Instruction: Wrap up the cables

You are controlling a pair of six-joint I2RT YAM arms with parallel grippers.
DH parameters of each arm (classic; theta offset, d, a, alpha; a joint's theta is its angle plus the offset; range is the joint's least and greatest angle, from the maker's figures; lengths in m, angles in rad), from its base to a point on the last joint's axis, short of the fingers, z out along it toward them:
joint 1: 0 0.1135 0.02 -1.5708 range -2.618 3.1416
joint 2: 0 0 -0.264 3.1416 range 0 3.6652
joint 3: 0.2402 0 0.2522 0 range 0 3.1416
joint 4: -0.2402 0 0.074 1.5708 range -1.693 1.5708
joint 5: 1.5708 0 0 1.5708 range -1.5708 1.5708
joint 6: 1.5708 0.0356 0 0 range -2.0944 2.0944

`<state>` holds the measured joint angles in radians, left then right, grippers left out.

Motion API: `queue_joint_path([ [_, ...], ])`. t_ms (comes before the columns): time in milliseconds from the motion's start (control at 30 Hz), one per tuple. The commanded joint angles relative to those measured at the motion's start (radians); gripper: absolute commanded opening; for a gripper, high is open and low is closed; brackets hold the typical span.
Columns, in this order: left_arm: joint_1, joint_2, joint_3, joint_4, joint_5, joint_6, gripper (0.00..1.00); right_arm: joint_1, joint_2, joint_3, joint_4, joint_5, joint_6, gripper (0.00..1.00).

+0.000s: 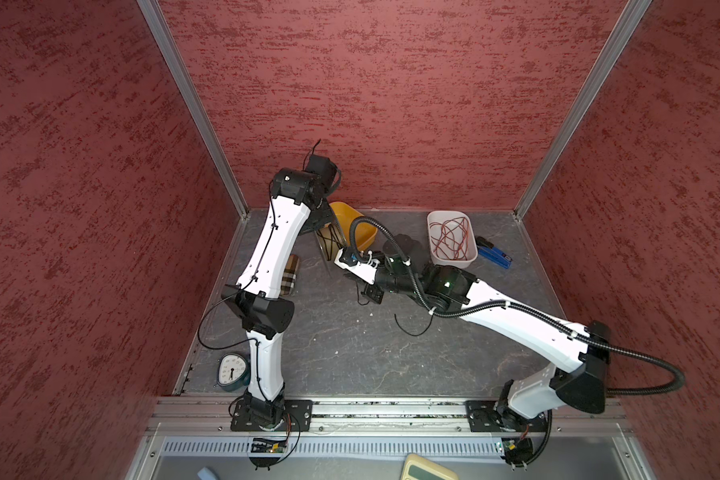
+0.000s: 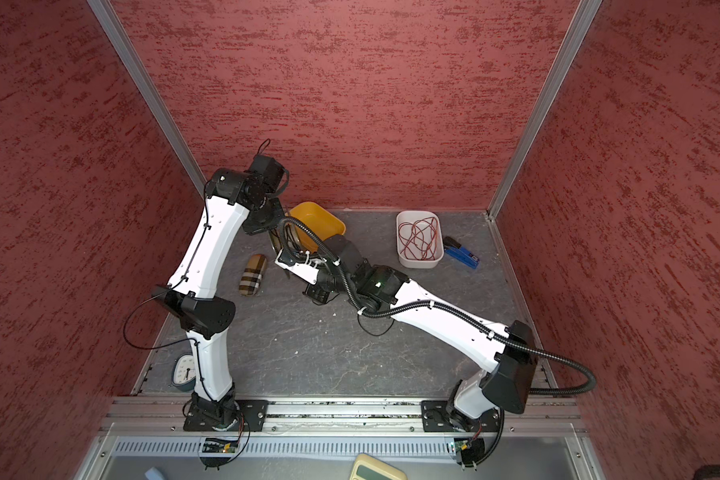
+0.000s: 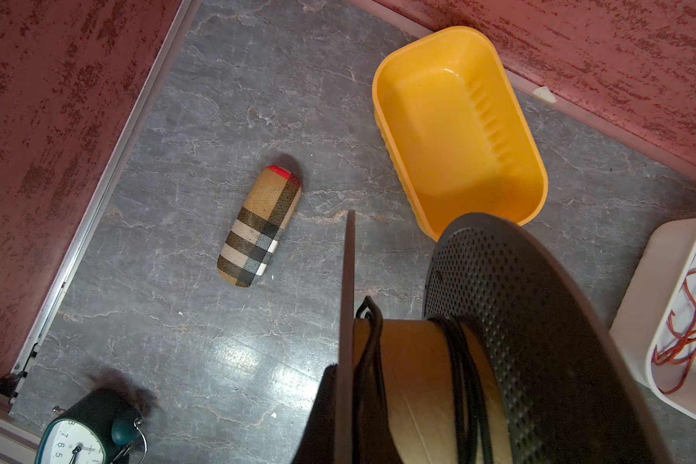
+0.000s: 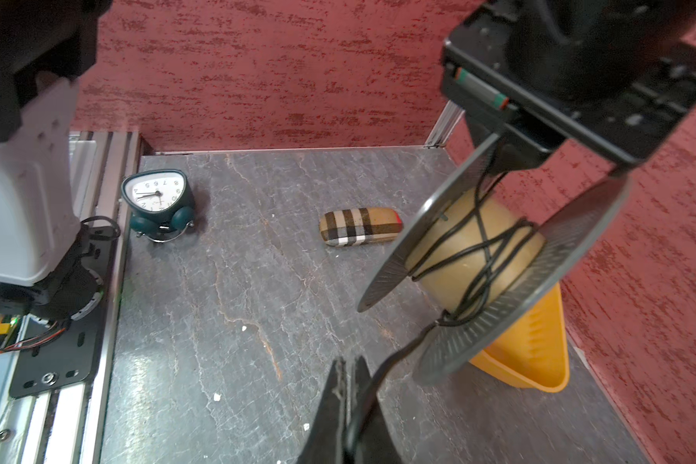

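Soft, even overhead light as I view it: pale glare on the grey marbled tabletop [image 3: 250,361], a faint shadow beside the dark green alarm clock [image 3: 97,422], and the right gripper [image 4: 350,369] blurred close to its lens.

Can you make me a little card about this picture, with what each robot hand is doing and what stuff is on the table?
Left hand: shut on the rim of the grey spool, holding it up
Right hand: shut on the black wire, close to the spool
Wire on spool: some turns crisscrossed round the brown core
Yellow tub: empty
White tub: red wires inside
Also on the table: plaid glasses case, alarm clock, blue stapler
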<state>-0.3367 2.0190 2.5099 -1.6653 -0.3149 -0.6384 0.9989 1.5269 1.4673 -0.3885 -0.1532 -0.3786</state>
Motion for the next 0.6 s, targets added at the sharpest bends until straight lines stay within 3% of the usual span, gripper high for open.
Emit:
queue_joint_path([
  [0,0.012,0.018,0.035,0.077,-0.048,-0.015,0.0,0.05,-0.01,0.057,0.075,-0.082,-0.017,0.01],
  [267,-0.012,-0.015,-0.037,0.081,-0.065,0.004,0.0,0.051,-0.023,0.05,0.122,0.058,0.009,0.0],
  [433,-0.053,-0.061,-0.105,0.114,-0.087,0.093,0.0,0.024,-0.021,0.053,0.112,0.185,0.045,0.0],
  [567,-0.057,-0.099,-0.16,0.121,-0.065,0.137,0.0,-0.043,-0.027,0.071,0.079,0.154,0.103,0.0],
])
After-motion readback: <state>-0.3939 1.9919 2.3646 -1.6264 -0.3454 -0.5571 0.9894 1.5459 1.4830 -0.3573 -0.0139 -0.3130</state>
